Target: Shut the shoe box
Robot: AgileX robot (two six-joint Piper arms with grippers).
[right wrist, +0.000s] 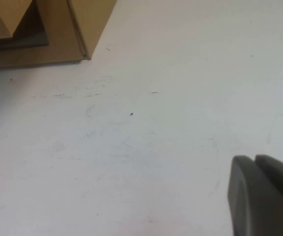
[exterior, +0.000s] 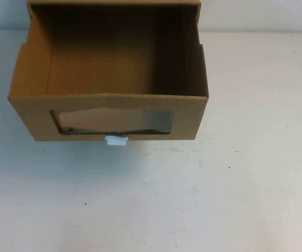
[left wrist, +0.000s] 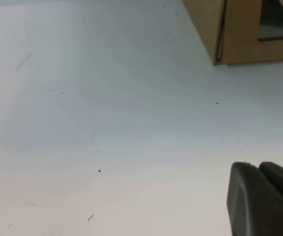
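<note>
The white desk (exterior: 235, 199) fills most of the high view, bare apart from a few dark specks and faint scuffs. At its far side stands the shoe box (exterior: 108, 79), a brown cardboard drawer-style box whose drawer is pulled well out toward the robot, so the empty cardboard interior lies open from above. The front panel of the drawer faces the robot and carries a dark rectangular window (exterior: 114, 122), and just below the window, at the panel's lower edge, sits a small white tab (exterior: 116, 139). Neither arm appears in the high view. In the left wrist view the left pincer (left wrist: 264, 201) shows only as a dark fingertip part at the picture's edge, hovering over bare desk well apart from the corner of the shoe box (left wrist: 239, 34); whether it is wide or narrow I cannot tell. In the right wrist view the right pincer (right wrist: 264, 196) looks the same, a dark piece over bare desk, well apart from the corner of the shoe box (right wrist: 77, 24), and its opening likewise cannot be told.
</note>
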